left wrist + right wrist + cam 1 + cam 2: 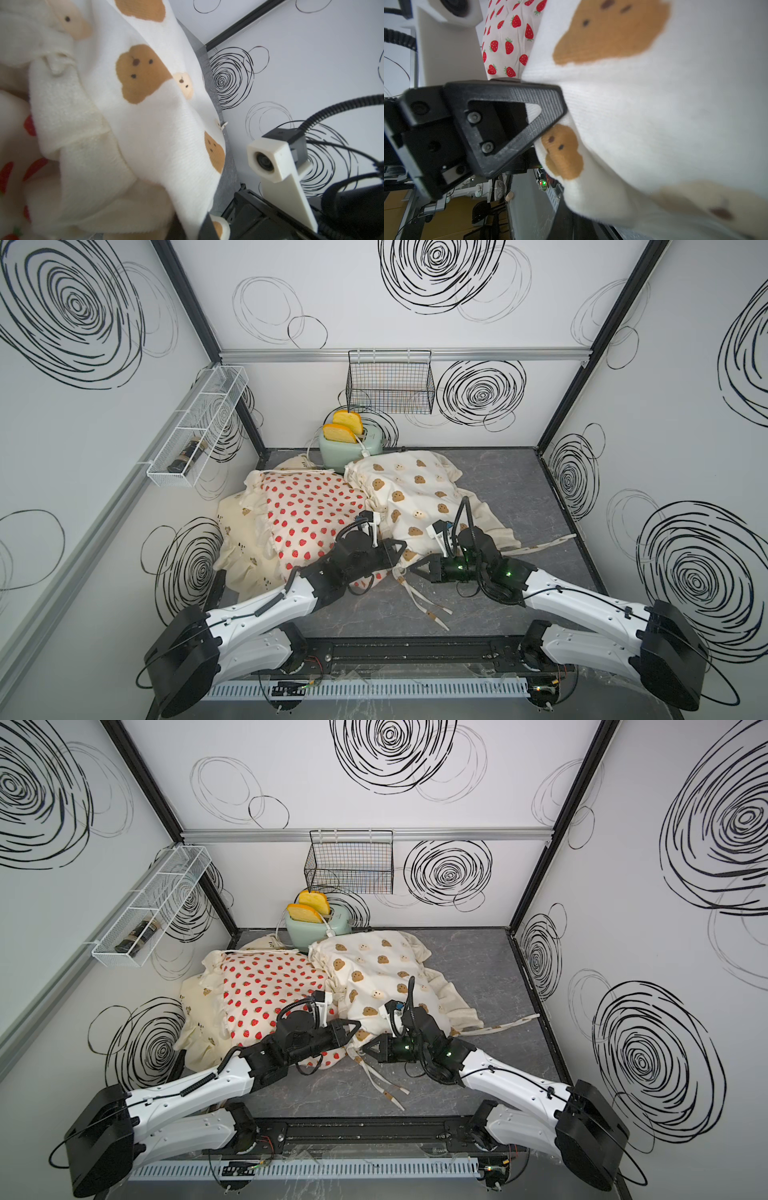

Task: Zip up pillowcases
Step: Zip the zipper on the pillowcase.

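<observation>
Right hand (414, 570) closed, at bear-face pillowcase (415, 489) edge

A grey marbled desk (490, 986) fills the middle of the frame, walled by white panels with black scribbled swirls. Left of centre, the strawberry pillowcase (266, 986) lies plump on a cream pillowcase (199, 1011), whose ruffled edge shows at its left. Touching its right side is the bear-face pillowcase (374, 965), with tie strings (386, 1085) trailing toward the lower edge. The left end effector (355, 1027) and right end effector (365, 1048) point toward each other, tips close together at that pillowcase's near corner. Behind, a mint toaster (309, 932) holds toast slices (303, 913). Above it hangs a black wire basket (353, 869). At upper left, a white wire rack (124, 957) carries a dark bottle (137, 936).
</observation>
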